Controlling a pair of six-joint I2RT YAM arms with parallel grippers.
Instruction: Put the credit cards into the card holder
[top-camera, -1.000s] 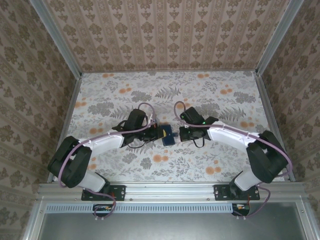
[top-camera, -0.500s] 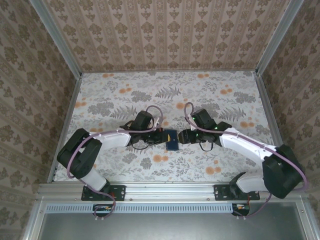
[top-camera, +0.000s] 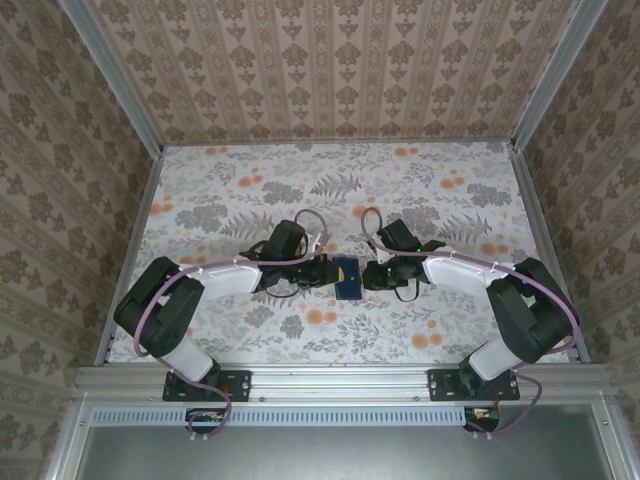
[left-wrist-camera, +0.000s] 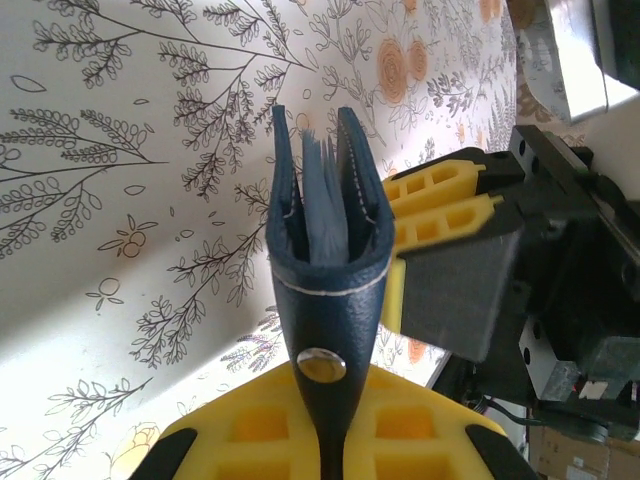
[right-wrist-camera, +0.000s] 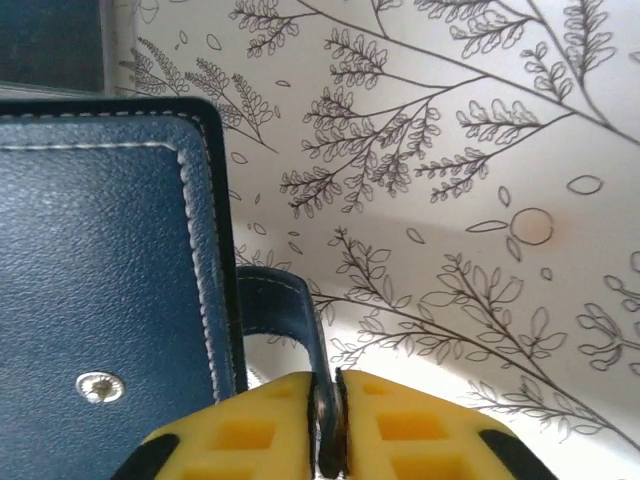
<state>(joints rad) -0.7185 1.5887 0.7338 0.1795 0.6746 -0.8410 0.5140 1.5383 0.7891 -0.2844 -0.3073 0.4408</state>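
Floral tablecloth (top-camera: 330, 180), stitched navy card holder (left-wrist-camera: 325, 260) (metal snap (left-wrist-camera: 321, 366)), possibly cards (left-wrist-camera: 322, 200) inside.

support: table (top-camera: 430, 180) | top: grey-leaf, orange-flower print | card holder (top-camera: 347, 278) mid-table, contact unclear

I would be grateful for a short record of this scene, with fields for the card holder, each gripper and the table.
card holder: navy, mid-table, between the two arms
covers: slightly apart, pale blue leaves between them; cards or pockets, cannot tell
left gripper: shut, pinching the card holder at its snap end
right gripper: shut, pinching a navy tab of the card holder
table: flower-patterned top
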